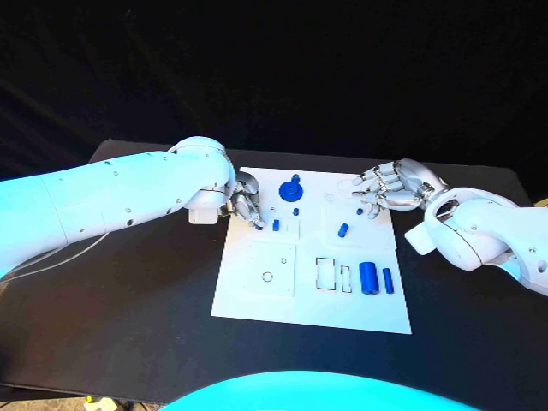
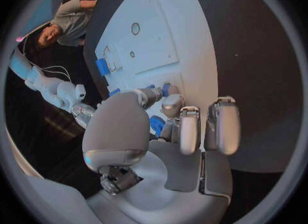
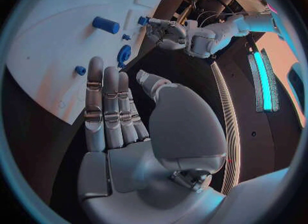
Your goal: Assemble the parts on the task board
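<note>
Nearest the head camera, the front edge of the white task board (image 1: pixel 311 312) lies bare on the black table (image 1: pixel 139 317), and the blue parts sit farther back on it. Two upright-lying blue cylinders, a larger one (image 1: pixel 368 276) and a thinner one (image 1: pixel 388 280), rest side by side near the board's right edge, just right of two small rectangular cut-outs (image 1: pixel 333 274). Toward the middle a short blue peg (image 1: pixel 343 229) lies tilted, well apart from the cylinders. At the far end stands a round blue gear-like part (image 1: pixel 293 188) with a small blue piece (image 1: pixel 295 211) just in front of it. On the left side the left hand (image 1: pixel 245 202) reaches over the board's edge, fingers pointing down; its fingertips (image 2: pixel 168 91) press around a small blue peg (image 1: pixel 276 225), and the left wrist view shows that blue piece (image 2: pixel 166 87) pinched between thumb and finger above the board's surface, with more blue (image 2: pixel 156 125) showing behind the fingers. Across the board, the right hand (image 1: pixel 391 188) hovers at the far right corner, holding nothing, its fingers (image 3: pixel 106 106) stretched out straight and close together with the thumb held apart. From the right wrist view the gear-like part (image 3: pixel 123 54), a blue cylinder (image 3: pixel 106 24) and a small blue stud (image 3: pixel 80 70) lie on the board beyond those fingertips, none of them touched by the right hand.
</note>
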You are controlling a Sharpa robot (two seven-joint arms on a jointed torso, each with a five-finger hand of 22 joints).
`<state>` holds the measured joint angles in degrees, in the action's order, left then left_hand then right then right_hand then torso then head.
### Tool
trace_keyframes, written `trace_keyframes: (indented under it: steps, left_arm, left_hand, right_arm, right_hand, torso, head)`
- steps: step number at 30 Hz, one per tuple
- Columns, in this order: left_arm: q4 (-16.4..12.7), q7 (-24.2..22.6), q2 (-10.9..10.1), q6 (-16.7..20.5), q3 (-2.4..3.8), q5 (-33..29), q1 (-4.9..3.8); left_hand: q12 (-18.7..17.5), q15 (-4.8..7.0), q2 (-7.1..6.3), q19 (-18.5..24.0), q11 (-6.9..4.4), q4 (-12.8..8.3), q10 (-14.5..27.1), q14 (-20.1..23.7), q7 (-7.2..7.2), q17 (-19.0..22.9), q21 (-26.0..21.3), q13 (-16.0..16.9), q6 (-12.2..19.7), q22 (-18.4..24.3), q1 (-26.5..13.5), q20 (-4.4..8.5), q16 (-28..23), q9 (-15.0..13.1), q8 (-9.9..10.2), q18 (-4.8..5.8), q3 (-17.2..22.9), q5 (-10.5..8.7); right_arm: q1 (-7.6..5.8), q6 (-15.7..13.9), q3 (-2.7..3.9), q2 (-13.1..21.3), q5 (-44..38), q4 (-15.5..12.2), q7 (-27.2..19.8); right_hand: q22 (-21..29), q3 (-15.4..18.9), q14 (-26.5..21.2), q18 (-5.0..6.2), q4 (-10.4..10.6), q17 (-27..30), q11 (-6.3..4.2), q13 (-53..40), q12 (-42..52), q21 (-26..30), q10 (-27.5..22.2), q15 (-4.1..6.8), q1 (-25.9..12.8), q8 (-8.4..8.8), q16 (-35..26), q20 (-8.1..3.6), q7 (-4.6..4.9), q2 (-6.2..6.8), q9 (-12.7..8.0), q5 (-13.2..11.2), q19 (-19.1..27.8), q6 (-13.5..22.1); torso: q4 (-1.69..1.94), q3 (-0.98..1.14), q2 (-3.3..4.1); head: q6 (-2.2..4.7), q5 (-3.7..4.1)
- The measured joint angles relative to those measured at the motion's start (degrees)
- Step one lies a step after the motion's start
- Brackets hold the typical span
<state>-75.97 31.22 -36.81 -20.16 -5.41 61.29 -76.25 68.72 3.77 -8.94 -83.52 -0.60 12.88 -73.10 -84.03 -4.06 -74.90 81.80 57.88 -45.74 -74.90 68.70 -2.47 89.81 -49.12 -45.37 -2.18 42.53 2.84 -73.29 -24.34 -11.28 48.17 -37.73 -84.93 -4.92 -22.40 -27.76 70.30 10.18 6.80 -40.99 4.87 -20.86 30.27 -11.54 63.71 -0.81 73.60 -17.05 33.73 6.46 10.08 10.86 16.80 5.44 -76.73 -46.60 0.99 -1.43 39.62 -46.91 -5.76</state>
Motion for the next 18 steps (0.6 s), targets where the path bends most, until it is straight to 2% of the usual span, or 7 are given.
trace_keyframes:
  steps: [18]
  left_arm:
    - [2.3,-0.1,1.5,-1.3,-0.02,-0.1,-0.16]
  left_hand:
    - [0.0,0.00,-0.04,0.0,0.20,0.0,-0.2,0.0,0.05,0.0,0.0,0.1,0.1,0.0,0.0,0.00,0.0,0.1,-0.2,0.00,0.0,0.00]
  right_arm:
    - [0.00,0.0,0.00,0.0,0.0,-0.1,0.0]
  right_hand:
    - [0.0,0.0,0.0,0.00,0.0,0.0,0.00,0.0,0.0,0.0,0.0,0.00,0.0,0.00,0.0,0.00,0.00,0.00,0.0,0.0,0.0,0.0]
  torso:
    - [-0.01,0.02,0.02]
  head:
    - [-0.27,0.09]
